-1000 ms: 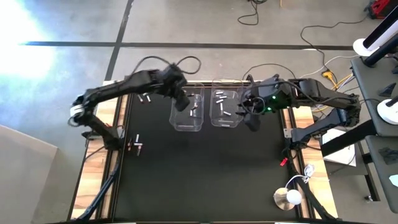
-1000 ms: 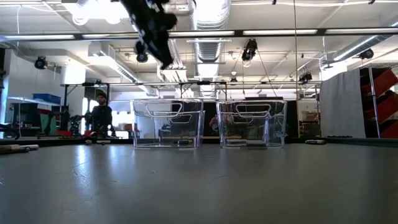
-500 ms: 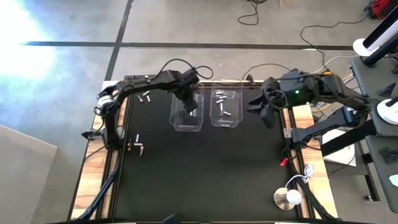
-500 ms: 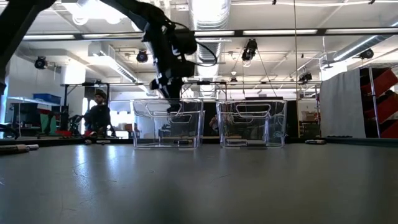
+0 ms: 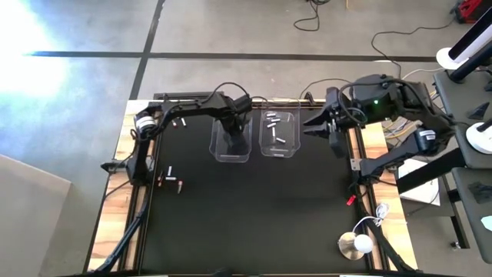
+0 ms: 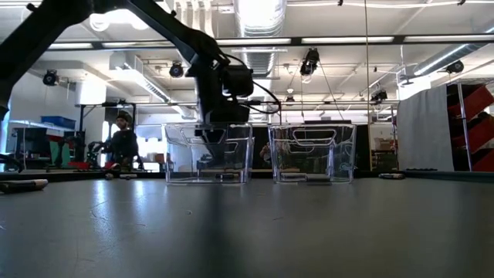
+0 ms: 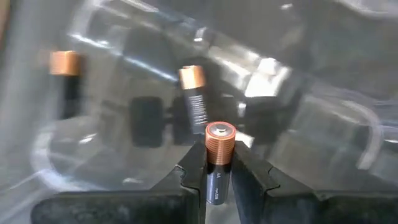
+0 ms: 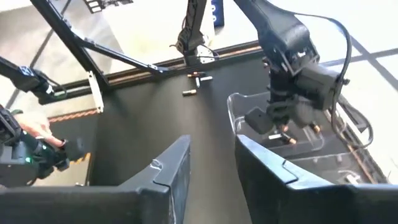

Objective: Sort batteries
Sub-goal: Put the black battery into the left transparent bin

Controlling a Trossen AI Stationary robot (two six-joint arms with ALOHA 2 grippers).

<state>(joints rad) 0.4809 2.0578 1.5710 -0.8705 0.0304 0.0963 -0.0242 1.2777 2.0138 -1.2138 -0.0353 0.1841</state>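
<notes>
Left claw point(image 7: 219, 177) is clamped on a battery point(image 7: 219, 157) with a copper-coloured end, which stands up between the two dark fingers point(image 7: 194, 177). From above, this claw point(image 5: 234, 129) sits over the left bin point(image 5: 217, 150), one of two clear plastic bins side by side toward the back of the black surface point(image 5: 254, 215). From the low camera, the claw point(image 6: 214, 137) reaches down just inside the top of that bin point(image 6: 174, 154). Past the held battery, two more dark batteries with copper ends point(image 7: 194, 93) show through the clear plastic, blurred.

Right claw point(image 5: 321, 129) hangs beside the right edge of the surface, just to the right of the right bin point(image 5: 265, 150), well off from the left claw. Its fingers point(image 8: 171, 171) stand apart with nothing between them. The right bin holds several silvery batteries point(image 5: 275, 129).

More batteries lie loose on the surface: a small group point(image 5: 181, 121) near the back left corner, and a few point(image 5: 172, 179) near the left edge closer to the front, also seen far off from the right wrist camera point(image 8: 194, 84).

A person point(image 6: 123, 143) is in the room behind the surface, to the left of the bins in the low picture
</notes>
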